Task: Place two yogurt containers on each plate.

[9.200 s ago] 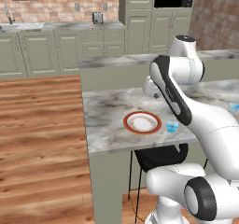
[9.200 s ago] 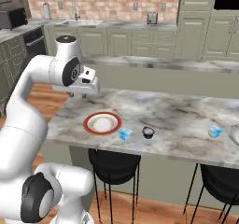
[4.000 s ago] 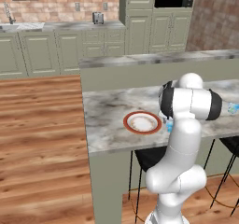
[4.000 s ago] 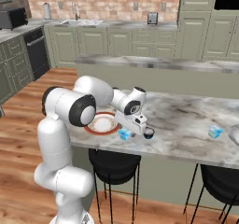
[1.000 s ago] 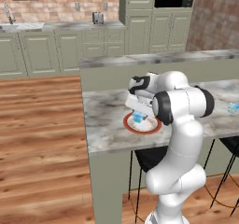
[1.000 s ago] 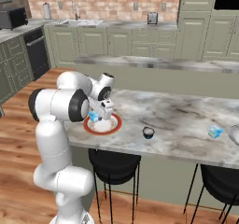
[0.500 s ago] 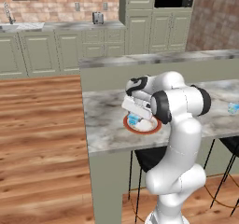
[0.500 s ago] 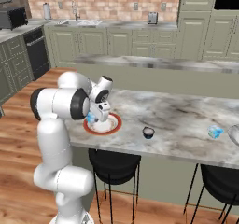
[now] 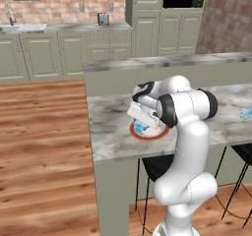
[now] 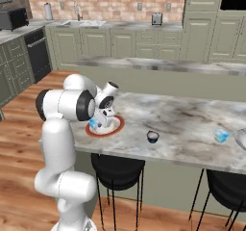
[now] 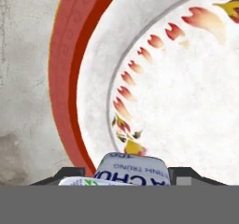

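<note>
The white plate with a red-orange rim [image 9: 153, 135] [image 10: 116, 127] [image 11: 65, 78] lies near the counter's front edge. My gripper [image 9: 141, 124] [image 10: 99, 121] [image 11: 125, 180] is shut on a light-blue yogurt container [image 9: 139, 128] [image 10: 93, 124] [image 11: 133, 171] and holds it low over the plate's left part; I cannot tell whether the cup touches the plate. A second light-blue yogurt container [image 9: 245, 113] [image 10: 221, 135] stands far to the right on the counter. At the right edge of the right base view a bit of the pale grey plate [image 10: 242, 138] shows.
A small dark cup with a pale top [image 10: 153, 136] stands on the marble counter [image 10: 182, 124] right of the red-rimmed plate. A raised ledge [image 10: 163, 65] runs along the counter's back. Dark stools [image 10: 117, 166] stand under its front edge.
My gripper has come down a little and to the left over the red-rimmed plate, with the yogurt container still in it.
</note>
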{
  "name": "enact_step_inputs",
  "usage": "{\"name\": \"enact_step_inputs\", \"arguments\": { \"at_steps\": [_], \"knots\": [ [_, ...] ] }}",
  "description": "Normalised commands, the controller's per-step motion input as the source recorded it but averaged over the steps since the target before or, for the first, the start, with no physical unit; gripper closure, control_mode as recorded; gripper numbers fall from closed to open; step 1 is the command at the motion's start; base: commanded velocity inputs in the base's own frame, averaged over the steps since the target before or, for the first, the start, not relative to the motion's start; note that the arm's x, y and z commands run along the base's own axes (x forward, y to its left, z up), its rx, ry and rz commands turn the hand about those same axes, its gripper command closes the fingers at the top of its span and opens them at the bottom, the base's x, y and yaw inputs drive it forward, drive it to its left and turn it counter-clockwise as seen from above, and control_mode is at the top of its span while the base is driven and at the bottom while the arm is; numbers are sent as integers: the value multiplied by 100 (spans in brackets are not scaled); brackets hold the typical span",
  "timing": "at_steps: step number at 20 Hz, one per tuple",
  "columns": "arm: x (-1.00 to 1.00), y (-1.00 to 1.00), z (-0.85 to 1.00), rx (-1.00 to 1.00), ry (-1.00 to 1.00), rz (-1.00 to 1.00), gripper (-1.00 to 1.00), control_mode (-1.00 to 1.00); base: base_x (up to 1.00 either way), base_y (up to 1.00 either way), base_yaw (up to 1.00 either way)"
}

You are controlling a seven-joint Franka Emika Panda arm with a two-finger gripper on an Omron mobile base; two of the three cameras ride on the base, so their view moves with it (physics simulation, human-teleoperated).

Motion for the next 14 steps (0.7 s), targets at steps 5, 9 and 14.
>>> {"name": "enact_step_inputs", "arguments": {
  "at_steps": [5,9,14],
  "knots": [
    [13,0,-13,1,0,0,-100,-100,0,0,0],
    [1,0,2,8,0,0,-100,-100,0,0,0],
    [-2,0,20,1,0,0,-100,-100,0,0,0]
  ]
}}
